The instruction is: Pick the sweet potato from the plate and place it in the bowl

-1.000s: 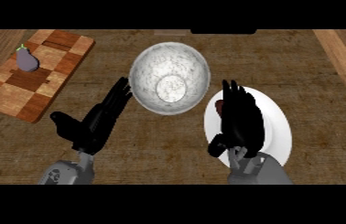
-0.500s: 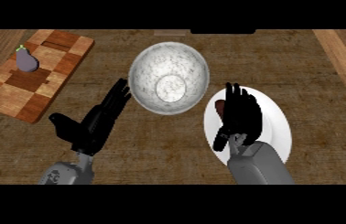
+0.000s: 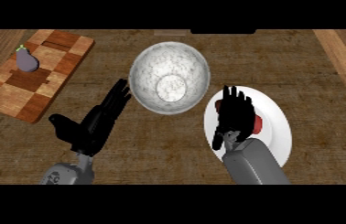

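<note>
A white plate [image 3: 273, 127] lies on the wooden counter at the right. The reddish sweet potato [image 3: 256, 123] rests on it, mostly hidden; only its edges show beside my right hand [image 3: 234, 115]. That hand hovers over or on the potato, palm down, with its fingers stretched toward the plate's far rim; contact cannot be judged. A grey speckled bowl [image 3: 169, 77] stands left of the plate, its inside bare. My left hand [image 3: 94, 122] rests open on the near left, fingers pointing toward the bowl's near left rim.
A checkered wooden cutting board [image 3: 47, 72] lies at the far left with a purple eggplant [image 3: 27, 61] on it. A lighter wooden strip [image 3: 334, 45] runs along the counter's right edge.
My right hand has come lower and slightly left over the sweet potato, and its forearm now slants more to the left from the bottom edge. The left hand has stayed still.
</note>
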Controlling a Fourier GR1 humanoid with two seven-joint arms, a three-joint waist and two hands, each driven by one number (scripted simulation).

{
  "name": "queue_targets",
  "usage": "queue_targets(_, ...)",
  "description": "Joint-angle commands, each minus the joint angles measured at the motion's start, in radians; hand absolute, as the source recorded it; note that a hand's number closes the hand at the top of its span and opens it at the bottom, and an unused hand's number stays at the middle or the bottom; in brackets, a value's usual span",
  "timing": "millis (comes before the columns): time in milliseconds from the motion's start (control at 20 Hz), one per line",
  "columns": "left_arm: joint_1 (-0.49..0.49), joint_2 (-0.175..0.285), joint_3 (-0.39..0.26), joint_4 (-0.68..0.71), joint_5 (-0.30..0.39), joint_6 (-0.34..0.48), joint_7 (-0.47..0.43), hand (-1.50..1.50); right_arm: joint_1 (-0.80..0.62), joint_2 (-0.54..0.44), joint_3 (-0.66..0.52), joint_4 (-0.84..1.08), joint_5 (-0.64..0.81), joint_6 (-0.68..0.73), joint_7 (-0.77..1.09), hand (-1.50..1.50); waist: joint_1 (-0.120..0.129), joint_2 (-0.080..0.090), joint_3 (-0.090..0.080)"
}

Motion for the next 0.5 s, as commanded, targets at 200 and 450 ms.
queue_targets(200,0.004,0.014,0.063,-0.077,0.019,-0.038,0.082,0.00,0.065,0.006,-0.012,-0.010,0.066,-0.031,0.036,-1.50,-0.003,-0.001,0.000)
queue_targets(450,0.027,-0.073,-0.018,-0.028,-0.092,0.006,0.013,0.00,-0.034,0.010,-0.021,0.163,0.039,-0.131,0.028,-1.50,0.002,0.000,0.000)
